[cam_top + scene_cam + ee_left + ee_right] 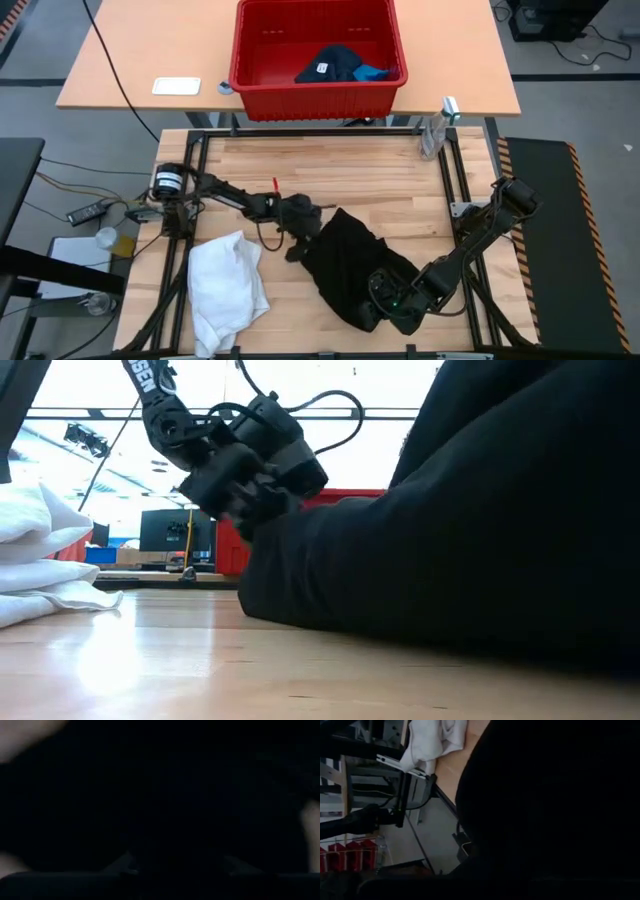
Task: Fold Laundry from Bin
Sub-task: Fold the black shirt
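Black garment between both pincers — touching each.

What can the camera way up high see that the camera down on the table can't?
Only the high view shows inside the red bin: a dark navy garment and a small blue one, plus the right gripper at the black garment's near edge. Only the low view shows the room's ceiling lights. Both show the black garment, the white garment and the left gripper at the black garment's edge.
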### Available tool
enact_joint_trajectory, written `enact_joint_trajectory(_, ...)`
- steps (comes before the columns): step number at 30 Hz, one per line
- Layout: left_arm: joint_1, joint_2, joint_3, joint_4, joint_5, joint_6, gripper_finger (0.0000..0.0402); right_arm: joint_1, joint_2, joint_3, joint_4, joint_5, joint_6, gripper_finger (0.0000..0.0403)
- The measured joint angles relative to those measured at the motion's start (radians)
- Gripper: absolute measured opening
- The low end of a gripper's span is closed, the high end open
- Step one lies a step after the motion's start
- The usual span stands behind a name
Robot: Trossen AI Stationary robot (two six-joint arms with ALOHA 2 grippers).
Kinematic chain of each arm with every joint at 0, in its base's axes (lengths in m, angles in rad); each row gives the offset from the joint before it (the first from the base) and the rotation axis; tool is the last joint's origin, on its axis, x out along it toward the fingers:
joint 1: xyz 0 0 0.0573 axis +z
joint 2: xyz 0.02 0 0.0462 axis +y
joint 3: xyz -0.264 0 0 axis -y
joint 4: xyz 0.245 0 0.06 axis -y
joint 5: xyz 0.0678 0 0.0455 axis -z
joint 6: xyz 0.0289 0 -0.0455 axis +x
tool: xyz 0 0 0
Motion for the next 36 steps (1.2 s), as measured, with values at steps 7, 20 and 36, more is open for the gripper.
enact_joint_trajectory(7,-0.089,0.004,-0.002,-0.078,0.022,0.06,0.0116,-0.012,-0.05,0.0,-0.049,-0.019,0.12,0.0027)
enact_joint_trajectory(20,-0.126,0.001,-0.024,-0.1,-0.047,0.004,0.0116,-0.048,-0.203,0.0,-0.452,-0.102,0.181,0.002)
enact_joint_trajectory(36,-0.188,-0.003,-0.026,-0.057,-0.147,-0.068,0.0116,-0.25,-0.161,-0.096,-0.578,-0.025,-0.079,0.0019)
